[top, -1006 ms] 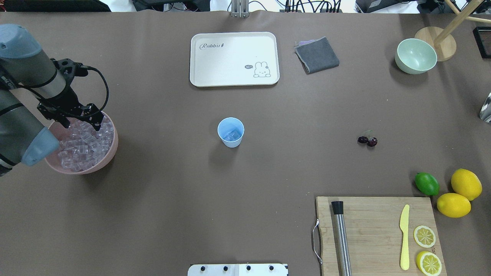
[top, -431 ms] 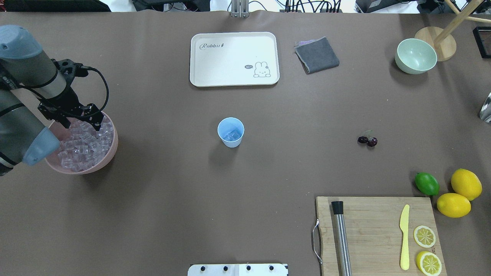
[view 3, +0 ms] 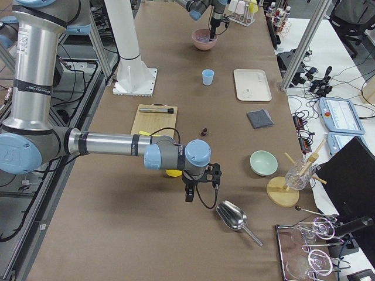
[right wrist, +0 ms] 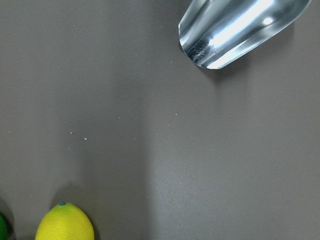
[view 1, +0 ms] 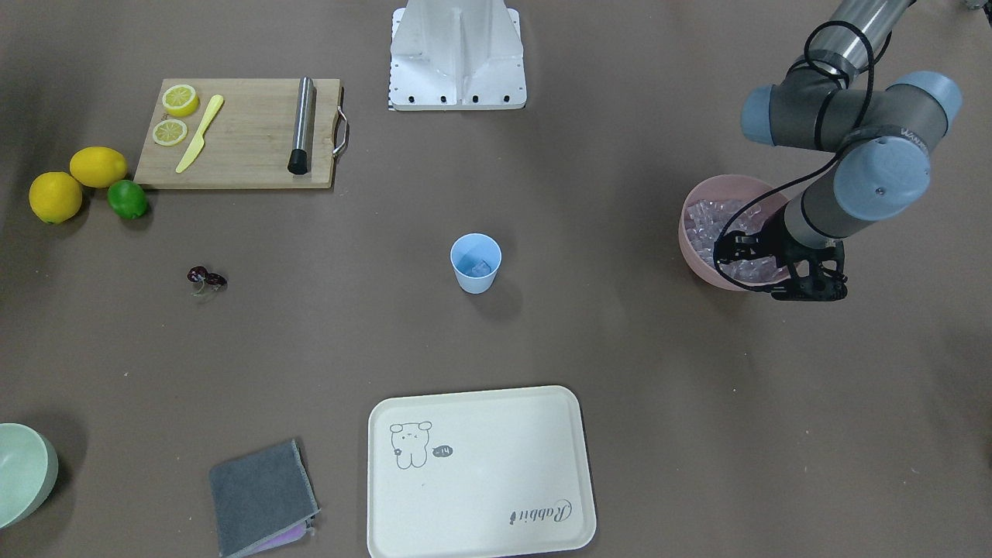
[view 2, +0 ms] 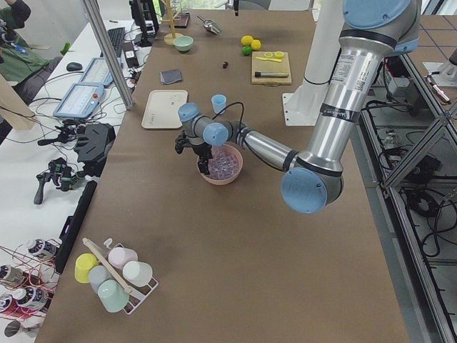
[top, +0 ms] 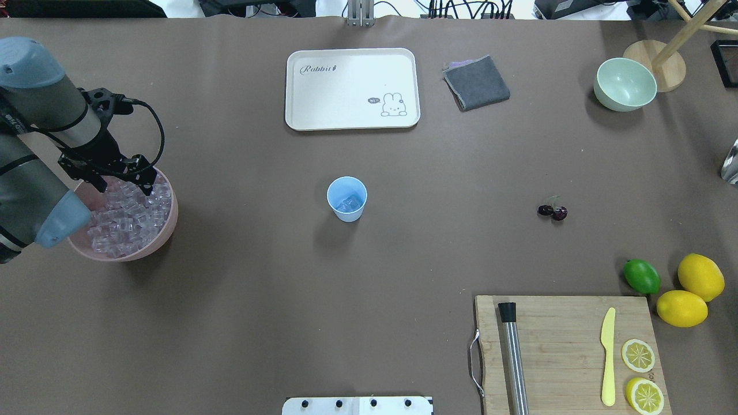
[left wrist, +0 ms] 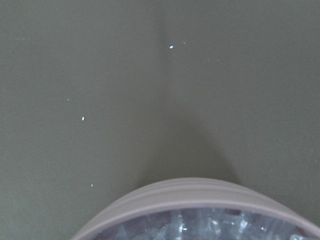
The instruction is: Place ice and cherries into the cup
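The light blue cup [top: 346,199] stands mid-table with a few clear ice cubes [top: 349,203] inside. Far to its left, a pink bowl [top: 167,230] holds a heap of ice [top: 124,222]. My left gripper [top: 123,185] points down over the far part of that bowl, open, its fingertips at the ice. The left wrist view shows mostly bare table, with the bowl's rim [left wrist: 200,192] and ice [left wrist: 210,225] at the bottom edge. The dark cherries [top: 552,211] lie on the table right of the cup. My right gripper [view 3: 188,198] hangs low over the table near a metal scoop [view 3: 231,216]; it is open.
A white tray [top: 351,89], a grey cloth [top: 476,82] and a pale green bowl [top: 625,84] sit along the far side. At the near right is a cutting board [top: 565,346] with a muddler, a yellow knife and lemon slices; a lime [top: 641,276] and two lemons lie beside it.
The left gripper has shifted very slightly over the ice bowl. The cup, the cherries and everything else stay where they were.
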